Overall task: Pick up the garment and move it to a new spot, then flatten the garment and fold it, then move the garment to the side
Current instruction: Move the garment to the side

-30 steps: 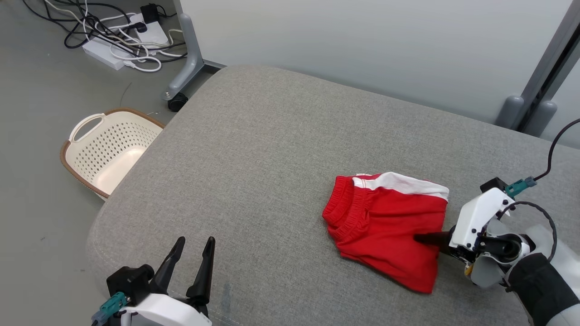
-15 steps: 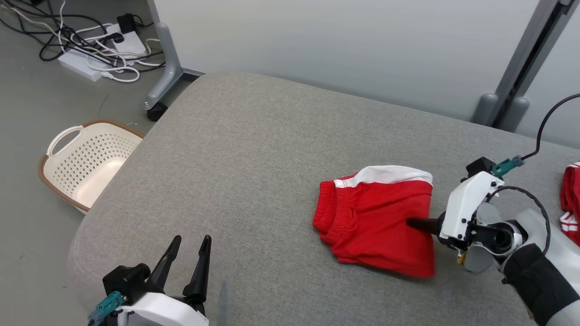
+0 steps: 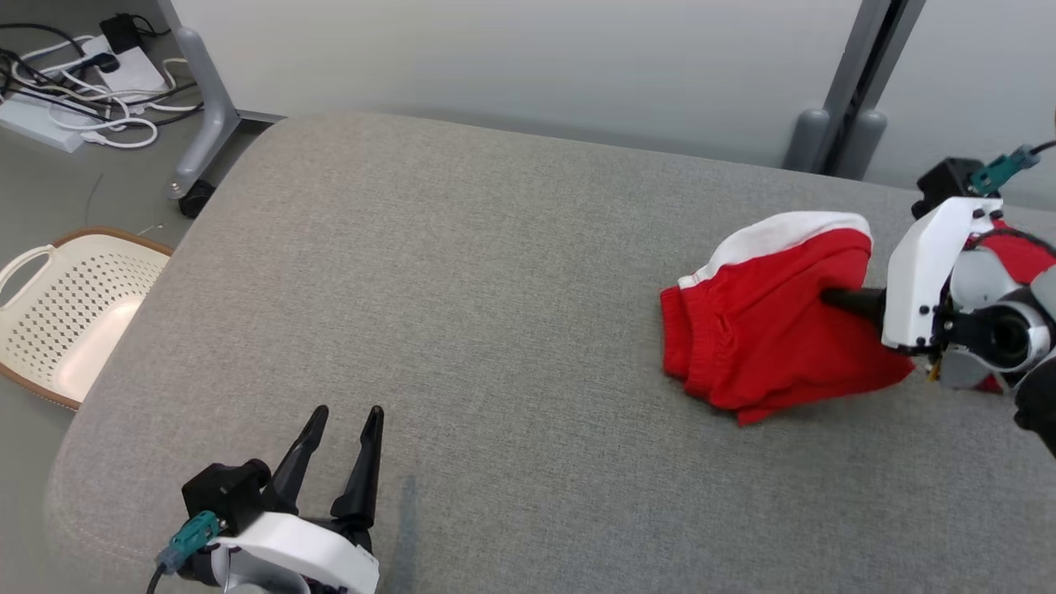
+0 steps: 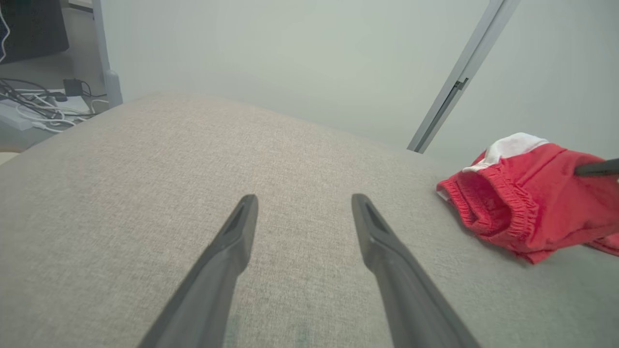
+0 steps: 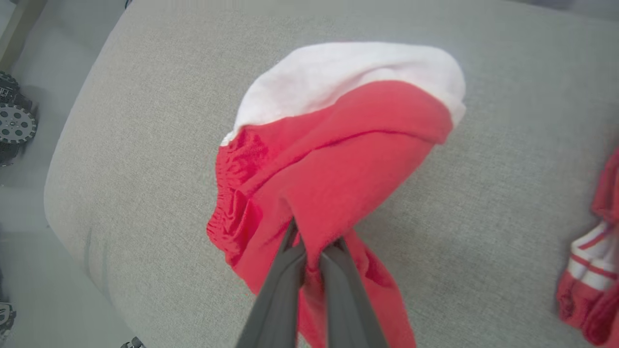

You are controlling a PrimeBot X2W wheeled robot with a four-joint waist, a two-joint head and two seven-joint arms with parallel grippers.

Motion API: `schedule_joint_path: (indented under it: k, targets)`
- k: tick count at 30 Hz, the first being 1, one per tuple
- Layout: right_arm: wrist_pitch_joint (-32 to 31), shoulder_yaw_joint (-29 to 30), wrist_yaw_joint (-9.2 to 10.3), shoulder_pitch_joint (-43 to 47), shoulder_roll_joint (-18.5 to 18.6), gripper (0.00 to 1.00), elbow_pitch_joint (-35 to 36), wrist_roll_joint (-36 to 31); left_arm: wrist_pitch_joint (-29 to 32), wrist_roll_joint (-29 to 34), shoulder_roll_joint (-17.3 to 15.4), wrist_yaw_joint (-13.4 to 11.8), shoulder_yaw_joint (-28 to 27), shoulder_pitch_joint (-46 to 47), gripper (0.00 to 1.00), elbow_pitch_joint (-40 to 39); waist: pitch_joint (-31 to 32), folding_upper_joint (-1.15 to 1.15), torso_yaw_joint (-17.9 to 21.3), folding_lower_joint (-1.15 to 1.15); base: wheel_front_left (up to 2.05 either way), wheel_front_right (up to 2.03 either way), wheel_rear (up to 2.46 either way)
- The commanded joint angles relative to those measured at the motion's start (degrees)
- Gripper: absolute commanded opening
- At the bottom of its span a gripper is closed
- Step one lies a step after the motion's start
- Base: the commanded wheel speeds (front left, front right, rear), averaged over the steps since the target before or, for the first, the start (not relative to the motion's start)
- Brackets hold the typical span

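garment (image 3: 767,330), pinched in right end effector (image 3: 829,299)

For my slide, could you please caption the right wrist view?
Right hand shut on red-and-white cloth shorts on a grey upholstered surface.

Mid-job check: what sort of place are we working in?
Likely a robotics lab or test room, not a home: loose cables and power strips, a partition on castors, a padded grey work surface.
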State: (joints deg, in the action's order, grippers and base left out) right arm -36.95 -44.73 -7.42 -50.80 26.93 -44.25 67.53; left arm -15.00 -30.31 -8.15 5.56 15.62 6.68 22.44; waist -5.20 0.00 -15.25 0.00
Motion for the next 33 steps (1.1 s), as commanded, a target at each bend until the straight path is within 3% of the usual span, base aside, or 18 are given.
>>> schedule_joint_path:
  k: [1, 17, 33]
  targets:
    - [0.2, -0.14, -0.14, -2.0, 1.75, 0.0, 1.8, -0.65, -0.19, 0.45, -0.29, 0.37, -0.36, 1.72, 1.0, -0.33, -2.02, 0.0, 1.83, 0.0, 0.0, 0.0, 0.0]
    - [-3.61, -0.38, -0.13, -12.89, 11.08, 0.0, 6.13, -7.02, -0.14, 1.24, -0.51, 1.46, -0.75, 6.43, 1.0, -0.78, -11.42, 0.0, 6.59, 0.0, 0.0, 0.0, 0.0]
    - [-6.59, 1.09, -0.12, -15.84, 16.95, 0.0, 6.92, -15.04, -0.14, 1.3, -1.38, 1.95, -0.23, 9.56, 1.0, -0.78, -16.63, 0.0, 8.43, 0.0, 0.0, 0.0, 0.0]
